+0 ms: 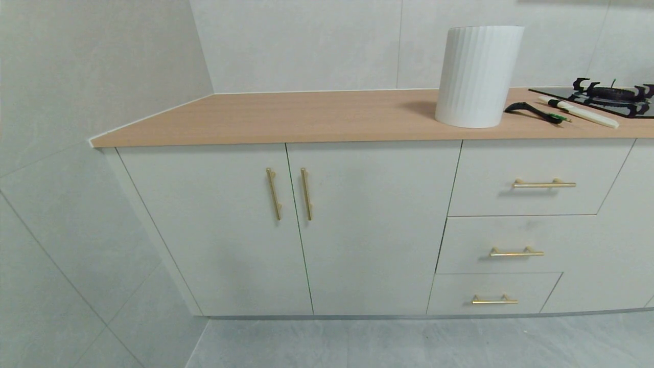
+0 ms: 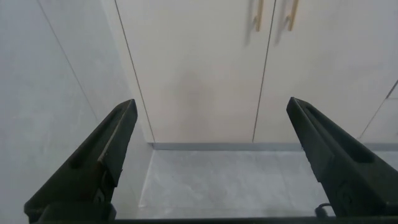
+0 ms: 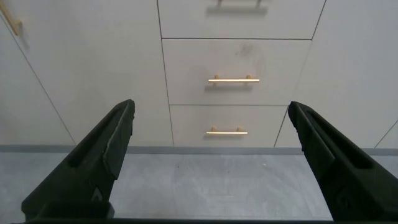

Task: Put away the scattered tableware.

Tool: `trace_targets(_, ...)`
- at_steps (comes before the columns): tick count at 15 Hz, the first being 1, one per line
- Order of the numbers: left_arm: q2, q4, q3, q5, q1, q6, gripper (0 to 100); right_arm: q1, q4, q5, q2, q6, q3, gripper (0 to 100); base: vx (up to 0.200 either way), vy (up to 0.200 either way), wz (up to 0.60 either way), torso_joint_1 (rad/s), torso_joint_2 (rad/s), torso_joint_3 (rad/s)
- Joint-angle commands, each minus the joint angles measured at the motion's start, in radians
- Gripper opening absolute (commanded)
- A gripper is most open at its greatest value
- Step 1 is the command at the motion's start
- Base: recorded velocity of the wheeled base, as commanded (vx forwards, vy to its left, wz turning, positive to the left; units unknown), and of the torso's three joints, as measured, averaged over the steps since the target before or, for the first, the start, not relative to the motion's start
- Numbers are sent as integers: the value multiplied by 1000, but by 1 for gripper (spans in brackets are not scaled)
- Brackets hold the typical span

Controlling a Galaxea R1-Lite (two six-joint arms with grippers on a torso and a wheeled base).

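At the upper right of my head view, two pieces of tableware lie flat on the table [image 1: 306, 117]: a black-handled utensil [image 1: 534, 111] and, just beside it, a long pale utensil [image 1: 580, 112]. Both long axes slant from upper left to lower right. A white ribbed container [image 1: 477, 76] stands upright just left of them. My left gripper [image 2: 210, 102] and right gripper [image 3: 210, 104] both gape wide, holding nothing, facing the cabinet fronts [image 1: 373, 225].

The stove [image 1: 613, 95] at far right is cut by the edge. I cannot tell what the black utensil [image 1: 534, 112] and the white utensil [image 1: 582, 113] beside it are.
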Motion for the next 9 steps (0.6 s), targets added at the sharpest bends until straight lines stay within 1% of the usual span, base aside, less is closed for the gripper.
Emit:
trace_targets(1, 0, -2, 0, 0, 0, -13, 100, 0, 3, 0, 2, -1, 0, 100, 0, 0, 0, 0, 0, 0)
trace_targets(9, 0, -2, -1, -2, 0, -14, 100, 0, 3, 6, 2, -5, 0, 100, 0, 0, 0, 0, 0, 0)
